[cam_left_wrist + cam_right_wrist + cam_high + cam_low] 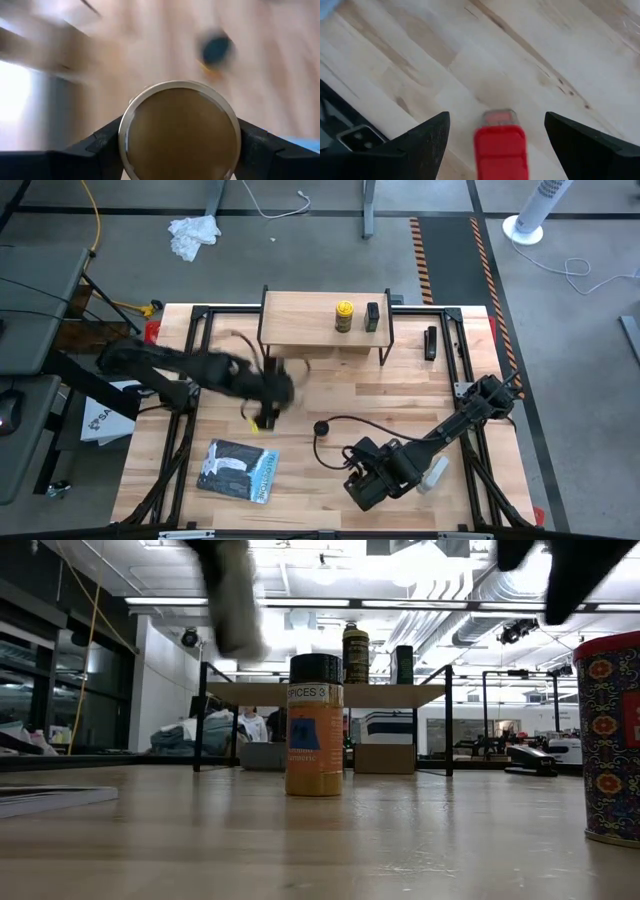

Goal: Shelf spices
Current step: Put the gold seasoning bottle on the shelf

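Left gripper left of centre in the high view, above the bare wood in front of the shelf, its arm blurred. In the left wrist view, 2 dark fingers pressed against opposite sides of the tan cylinder, clamped on it, its round top with a metal rim facing the camera.

Right gripper low and right of centre in the high view. Fingers spread wide in the right wrist view, the red tin between them and touched by neither. Same tin at the far right edge of the low view, standing upright on the table.

Amber jar with a black cap upright at the centre of the low view, alone on the wood, between the 2 grippers in the high view and touching nothing.

On the shelf's plank, right of its middle, 2 containers side by side: yellow jar on the left, black tin just beside it on the right, both upright.

Small black stapler on the table to the right of the shelf. Flat dark and light-blue book at lower left of the high view, well apart from the spices.
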